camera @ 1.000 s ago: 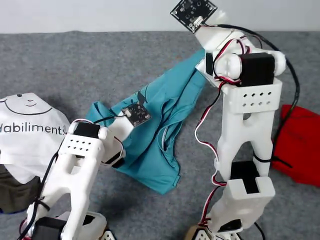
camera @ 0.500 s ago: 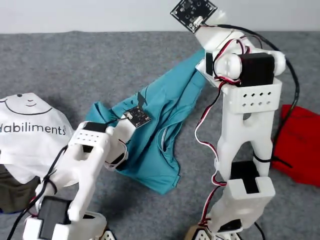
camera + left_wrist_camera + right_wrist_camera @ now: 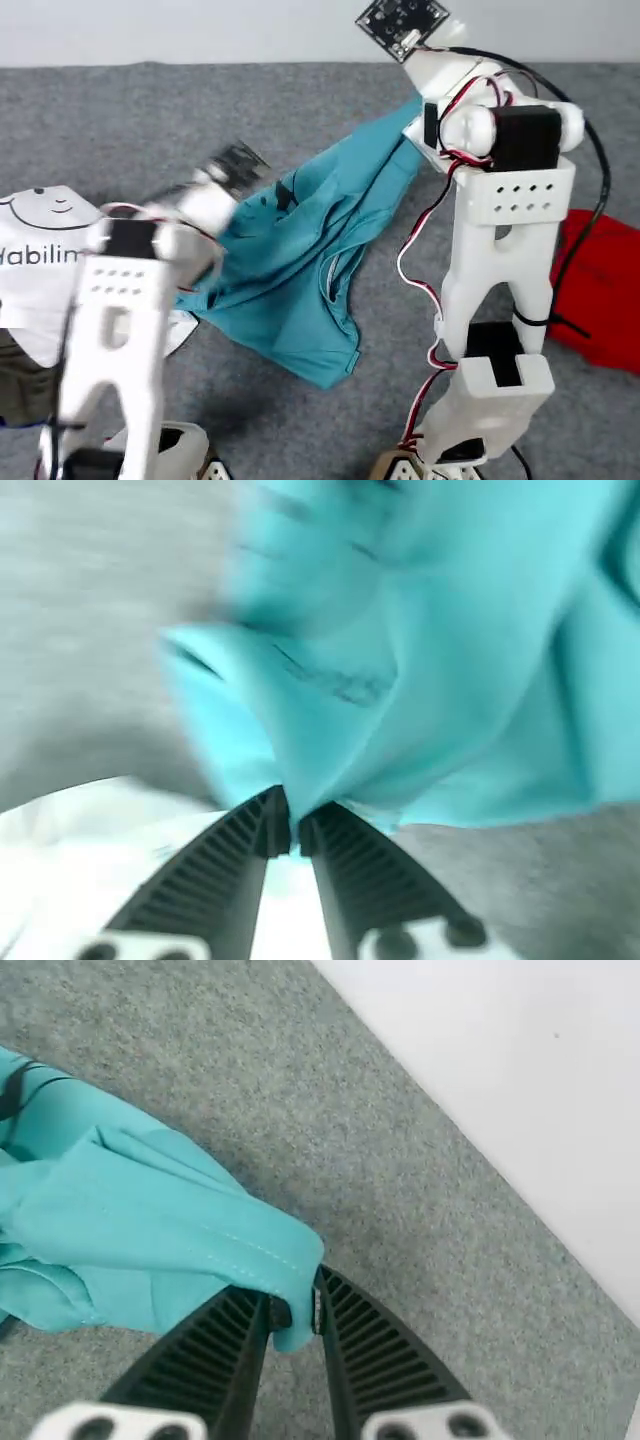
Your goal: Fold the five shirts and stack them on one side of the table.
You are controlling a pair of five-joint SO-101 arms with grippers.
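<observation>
At the far left edge of the high view a white shirt (image 3: pixel 45 265) w/ a smiley drawing & black print lies bunched on the grey table (image 3: pixel 130 120). Part of it rests over a dark olive garment (image 3: pixel 22 385) in the near left corner. Just beside these the L arm (image 3: pixel 115 320) stands up from the near edge. Its wrist end is blurred & sits over the left-hand side of the teal shirt (image 3: pixel 300 255). In the L wrist view the left gripper (image 3: pixel 290 822) has its ribbed black fingers (image 3: pixel 215 865) clenched almost together on a pinch of teal cloth, which rises in a fold from btwn the tips. White fabric shows beneath the fingers, w/ grey table off to one side. The teal shirt takes the middle of the table, pulled out on a diagonal btwn the two arms. Its far end is up by the R arm's wrist, and its near end is crumpled w/ a hem corner pointing toward the near edge. A small dark print sits on its left part. Next over, the R arm (image 3: pixel 500 260) rises tall from the near edge, wrist & camera board up at the far side of the table. In the R wrist view the right gripper (image 3: pixel 293 1312) is clamped tight on a folded, stitched corner of the teal shirt. The cloth hangs away from the tips above the grey table, w/ a white wall (image 3: pixel 520 1080) beyond. At the far right a red shirt (image 3: pixel 605 290) lies crumpled on the table, partly behind the R arm & apart from the teal one.
</observation>
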